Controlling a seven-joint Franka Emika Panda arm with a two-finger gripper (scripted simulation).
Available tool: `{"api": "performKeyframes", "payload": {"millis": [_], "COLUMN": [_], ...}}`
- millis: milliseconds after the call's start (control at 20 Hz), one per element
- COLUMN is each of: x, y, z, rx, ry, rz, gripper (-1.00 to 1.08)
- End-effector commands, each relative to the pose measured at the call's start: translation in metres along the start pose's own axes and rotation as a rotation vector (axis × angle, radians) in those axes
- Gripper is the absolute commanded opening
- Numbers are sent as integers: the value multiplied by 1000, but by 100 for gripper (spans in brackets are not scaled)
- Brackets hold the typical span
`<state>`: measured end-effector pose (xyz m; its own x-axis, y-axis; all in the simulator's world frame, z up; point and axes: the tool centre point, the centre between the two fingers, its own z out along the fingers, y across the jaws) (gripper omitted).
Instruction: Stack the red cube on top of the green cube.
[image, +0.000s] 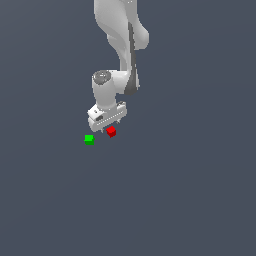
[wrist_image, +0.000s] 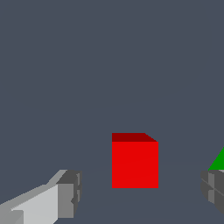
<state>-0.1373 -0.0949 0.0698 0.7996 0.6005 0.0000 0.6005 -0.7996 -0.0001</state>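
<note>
Pincer (wrist_image: 139, 194) spread around red cube (wrist_image: 134, 164), green cube (image: 89, 139) beside

On the desk (image: 190, 200), the red cube (image: 111, 131) lies just to the exterior view's right of the green cube (image: 89, 139), apart from it. The gripper (image: 107, 125) hangs above, the red cube between its fingers (wrist_image: 70, 192).

The red cube (wrist_image: 134, 164) sits between the tool's (wrist_image: 140, 192) spread fingers (wrist_image: 68, 194), untouched, the green cube (wrist_image: 218, 161) behind one fingertip.
</note>
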Motion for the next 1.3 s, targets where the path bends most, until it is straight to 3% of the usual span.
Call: {"api": "performKeyframes", "payload": {"millis": [0,950,1000,1250], "x": [0,0,0,0], "y": [0,0,0,0], "z": [0,50,50,50], "rx": [0,0,0,0], "ry": [0,0,0,0], "rz": [0,1,1,1], "gripper": [100,100,-100,-100]}}
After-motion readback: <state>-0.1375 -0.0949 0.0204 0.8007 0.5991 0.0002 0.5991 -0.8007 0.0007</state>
